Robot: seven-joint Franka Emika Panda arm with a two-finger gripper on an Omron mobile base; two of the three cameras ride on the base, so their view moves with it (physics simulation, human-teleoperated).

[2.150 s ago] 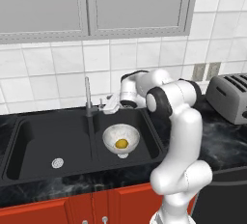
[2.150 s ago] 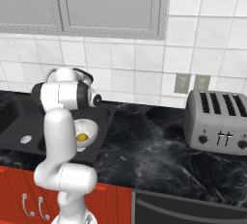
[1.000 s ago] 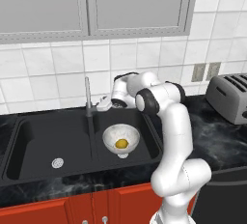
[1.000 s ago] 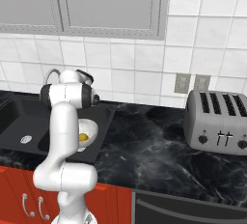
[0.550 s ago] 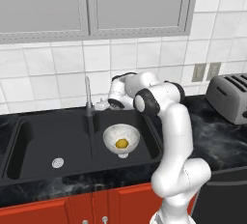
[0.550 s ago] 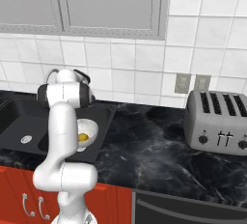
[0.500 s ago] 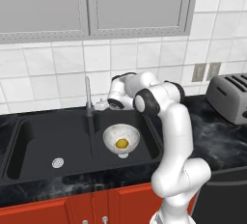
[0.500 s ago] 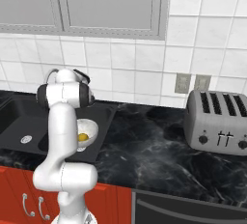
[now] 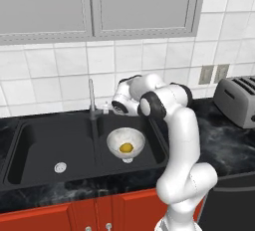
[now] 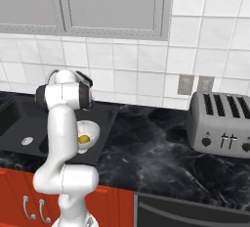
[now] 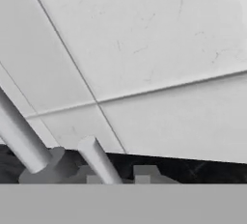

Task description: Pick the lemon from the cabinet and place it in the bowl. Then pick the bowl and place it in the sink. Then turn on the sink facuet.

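One step is remaining: the bowl [image 9: 126, 142] with the lemon [image 9: 126, 148] is sitting in the sink [image 9: 60, 150]. The closed, empty gripper [image 9: 110, 107] is hovering just right of the faucet [image 9: 91, 100], at its side lever [image 11: 99, 160].

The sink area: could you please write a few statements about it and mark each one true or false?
1. The lemon lies inside the bowl. True.
2. The bowl stands on the counter beside the toaster. False: it sits in the right basin of the sink.
3. The gripper is close to the base of the sink facuet. True.
4. The gripper is shut on the bowl's rim. False: it is above the bowl, apart from it.
5. The toaster stands left of the sink. False: it stands to the right.
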